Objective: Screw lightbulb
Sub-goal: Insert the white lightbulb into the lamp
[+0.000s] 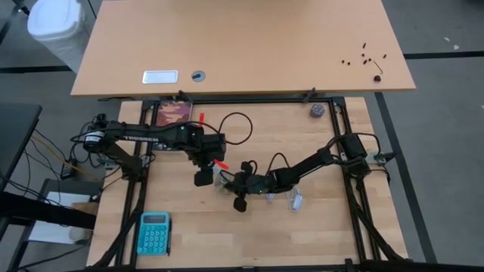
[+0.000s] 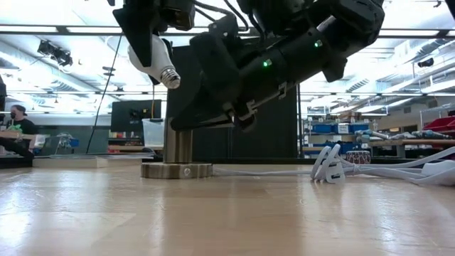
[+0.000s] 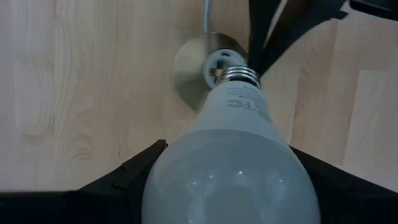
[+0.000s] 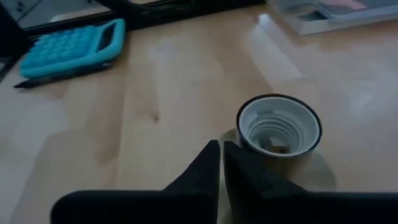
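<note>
From above we see the left hand (image 1: 203, 178) and right hand (image 1: 240, 202) close together over the worktop (image 1: 227, 234). At table level, the lightbulb (image 2: 151, 57) hangs above the socket (image 2: 177, 160), gripped by the left hand. The right wrist view shows the right hand's fingers (image 4: 208, 163) pinched together, empty, beside the socket.

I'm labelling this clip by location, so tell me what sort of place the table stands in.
Most likely a workshop or robotics lab. Beyond the table, the low view shows shelves with storage bins, a monitor and a person seated at a desk under bright ceiling lights.
</note>
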You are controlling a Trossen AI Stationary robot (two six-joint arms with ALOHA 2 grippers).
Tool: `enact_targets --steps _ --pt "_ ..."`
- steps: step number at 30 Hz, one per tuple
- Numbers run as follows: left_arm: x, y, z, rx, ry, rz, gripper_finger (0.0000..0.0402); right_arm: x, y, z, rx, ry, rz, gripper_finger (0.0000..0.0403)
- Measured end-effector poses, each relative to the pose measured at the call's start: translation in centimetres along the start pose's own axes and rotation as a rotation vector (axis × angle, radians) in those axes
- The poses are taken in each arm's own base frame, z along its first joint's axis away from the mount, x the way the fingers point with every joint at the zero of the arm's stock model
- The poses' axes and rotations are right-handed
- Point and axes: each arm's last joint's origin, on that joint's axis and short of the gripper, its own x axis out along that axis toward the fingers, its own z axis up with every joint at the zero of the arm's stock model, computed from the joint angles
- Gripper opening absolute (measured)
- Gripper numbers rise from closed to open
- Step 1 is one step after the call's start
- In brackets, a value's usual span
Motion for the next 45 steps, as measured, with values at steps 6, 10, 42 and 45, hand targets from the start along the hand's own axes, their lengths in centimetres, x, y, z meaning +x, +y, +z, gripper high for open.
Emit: enact_targets --steps 6,10,42,45 --pt "0.0 0.0 0.0 0.004 0.000 0.002 0.0273 0.3 -1.1 0.2 0.024 -0.001 -0.052 0.0022" --pt "0.0 0.0 0.0 0.006 -0.001 0.016 0.0273 0.6 -2.5 0.5 0.078 -0.004 -0.117 0.0016" --pt "1.1 1.9 2.9 -0.008 0.034 0.006 0.0273 -5.5 -3.8 2.7 0.271 -0.153 -0.077 0.0013" --pt "1.2 1.9 2.9 -0.008 0.034 0.010 0.0273 -5.3 -4.2 3.0 0.292 -0.189 -0.077 0.0012"
